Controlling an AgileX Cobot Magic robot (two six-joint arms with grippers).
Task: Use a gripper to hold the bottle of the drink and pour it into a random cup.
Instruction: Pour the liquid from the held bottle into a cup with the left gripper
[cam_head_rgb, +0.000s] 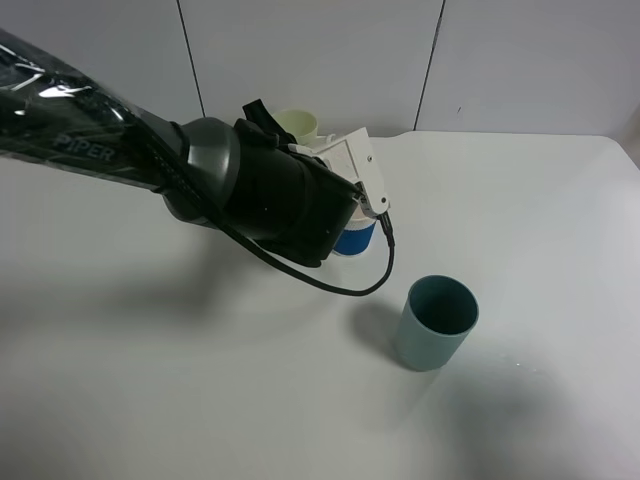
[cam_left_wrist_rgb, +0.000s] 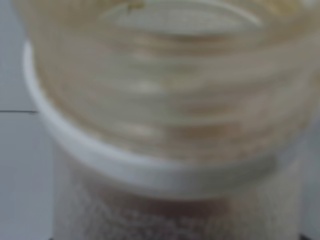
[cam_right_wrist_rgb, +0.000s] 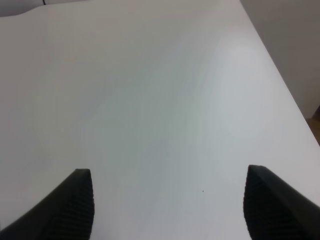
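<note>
My left gripper (cam_head_rgb: 368, 200), white-bodied on a black arm, reaches across the table and hangs right over the cup (cam_head_rgb: 356, 238), a short clear one with a blue band. The arm covers most of that cup. The bottle of the drink (cam_left_wrist_rgb: 165, 125) fills the left wrist view as a blur: a clear, threaded wide mouth above a white ring. A faint brown tint shows low in it. The left fingers are hidden, but the bottle sits fixed in front of the camera, so the gripper is shut on it. My right gripper (cam_right_wrist_rgb: 170, 210) stands open over bare white table.
A dark teal cup (cam_head_rgb: 435, 322) stands upright in front and to the right of the blue-banded cup. A tall pale green cup (cam_head_rgb: 297, 124) peeks out behind the left arm. A black cable (cam_head_rgb: 340, 285) loops down from the wrist. The white table (cam_head_rgb: 540, 220) ends at a wall.
</note>
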